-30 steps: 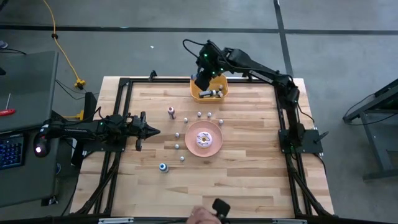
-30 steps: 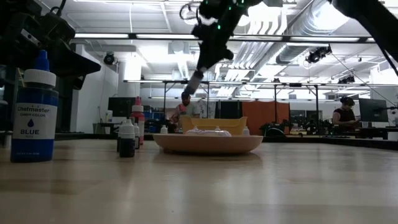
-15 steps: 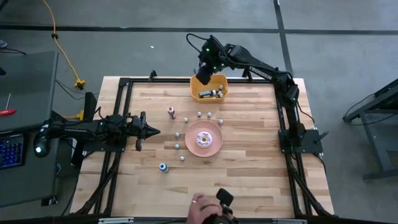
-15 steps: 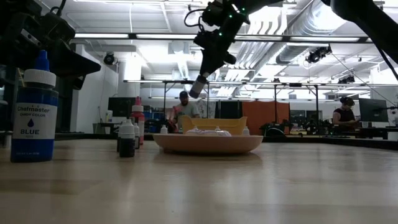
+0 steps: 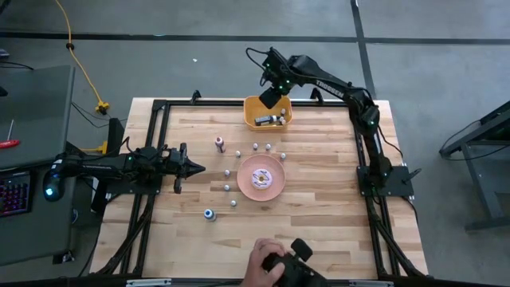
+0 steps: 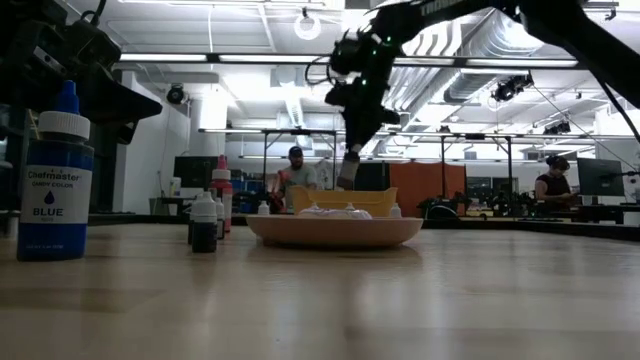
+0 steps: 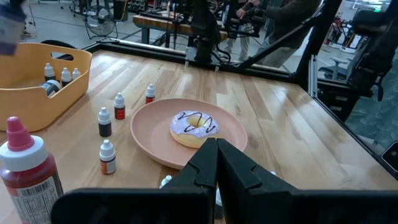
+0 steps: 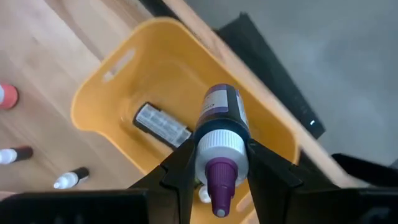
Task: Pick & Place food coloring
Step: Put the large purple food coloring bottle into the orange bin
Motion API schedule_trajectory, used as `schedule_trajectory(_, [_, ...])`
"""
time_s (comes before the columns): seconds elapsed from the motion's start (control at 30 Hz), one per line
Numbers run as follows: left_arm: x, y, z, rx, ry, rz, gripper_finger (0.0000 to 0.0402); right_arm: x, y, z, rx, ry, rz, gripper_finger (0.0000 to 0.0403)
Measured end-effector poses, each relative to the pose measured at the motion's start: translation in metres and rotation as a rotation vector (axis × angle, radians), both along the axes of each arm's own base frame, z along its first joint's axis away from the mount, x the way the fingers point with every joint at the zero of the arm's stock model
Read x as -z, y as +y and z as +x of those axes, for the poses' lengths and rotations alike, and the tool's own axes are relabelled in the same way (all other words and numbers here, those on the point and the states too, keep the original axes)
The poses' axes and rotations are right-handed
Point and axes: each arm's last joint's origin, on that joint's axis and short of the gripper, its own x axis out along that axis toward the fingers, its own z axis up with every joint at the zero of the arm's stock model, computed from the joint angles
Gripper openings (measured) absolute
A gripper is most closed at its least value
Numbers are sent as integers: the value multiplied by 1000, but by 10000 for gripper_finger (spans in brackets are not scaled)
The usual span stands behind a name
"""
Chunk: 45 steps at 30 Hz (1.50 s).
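- Two dark arms work over the pale wooden desk (image 5: 319, 199); the right arm reaches across the far edge, bent at the elbow, and its right gripper (image 5: 271, 96) hangs above the orange plastic bin (image 5: 253, 110) at the desk's far side.
- The right gripper (image 8: 214, 168) is clamped on a small purple-capped food coloring bottle (image 8: 221, 140) with a white collar and a dark label, cap pointing back toward the wrist, one finger on each side of the collar.
- In the right wrist view the held bottle is over the bin's open mouth, clear of its floor, where another small bottle (image 8: 160, 126) lies on its side.
- In the low view the right gripper (image 6: 350, 170) points down, above the bin's rim.
- The left arm lies low along the desk's left side, and the left gripper (image 5: 194, 167) has its fingers together, pointing toward the round pink plate (image 5: 276, 187).
- The plate carries a white-and-pink doughnut (image 7: 194, 126).
- Several tiny whitish-capped bottles (image 5: 255, 147) stand loose around the plate; a larger red-capped bottle (image 5: 220, 144) stands to the plate's far left and a blue-capped bottle (image 5: 209, 214) to its near left, all well apart from the right gripper.
- A person's hand (image 5: 267, 259) shows at the desk's near edge.
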Motion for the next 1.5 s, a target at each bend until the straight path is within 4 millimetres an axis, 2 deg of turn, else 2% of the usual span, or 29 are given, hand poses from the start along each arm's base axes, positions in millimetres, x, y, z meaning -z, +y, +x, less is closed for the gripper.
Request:
schedule_trajectory(0.13, [0, 0, 0, 1, 0, 0, 1, 19, -4, 5, -9, 17, 65, 112])
schedule_trajectory(0.4, [0, 0, 0, 1, 0, 0, 1, 40, -12, 4, 36, 79, 128, 113])
schedule_trajectory(0.63, [0, 0, 0, 2, 1, 0, 1, 47, -18, -9, 90, 167, 138, 115])
schedule_trajectory(1.03, [0, 0, 0, 2, 0, -1, 1, 47, -23, -13, 58, 178, 126, 118])
schedule_trajectory(1.5, [0, 0, 0, 3, 0, -1, 1, 47, -24, -13, 10, 211, 78, 148])
